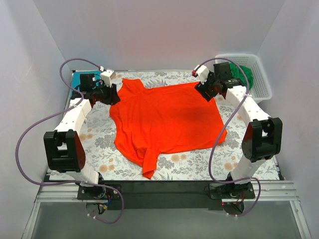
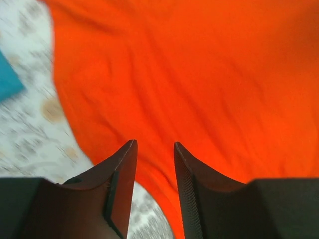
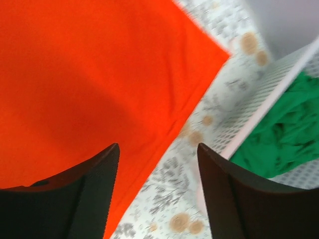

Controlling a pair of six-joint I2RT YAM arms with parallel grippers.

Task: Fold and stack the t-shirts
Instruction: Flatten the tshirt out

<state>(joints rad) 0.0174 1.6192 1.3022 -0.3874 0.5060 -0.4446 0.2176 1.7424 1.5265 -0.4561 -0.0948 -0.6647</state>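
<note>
An orange-red t-shirt (image 1: 167,119) lies spread flat on the floral cloth, one sleeve pointing at the near edge. My left gripper (image 1: 113,95) hovers over its far left edge by the collar. In the left wrist view that gripper (image 2: 154,143) is open, with the orange-red t-shirt (image 2: 199,74) below and nothing between its fingers. My right gripper (image 1: 208,91) hangs above the far right corner. In the right wrist view it (image 3: 158,145) stands open over the hem of the orange-red t-shirt (image 3: 89,74). A teal t-shirt (image 1: 77,78) sits at the back left. A green t-shirt (image 1: 247,74) lies in the basket.
The white lattice basket (image 1: 264,87) stands at the back right, its rim (image 3: 269,94) close beside my right gripper. The grey floral cloth (image 1: 99,134) covers the table. White walls close in the back and both sides. A corner of the teal t-shirt (image 2: 7,79) shows left of my left gripper.
</note>
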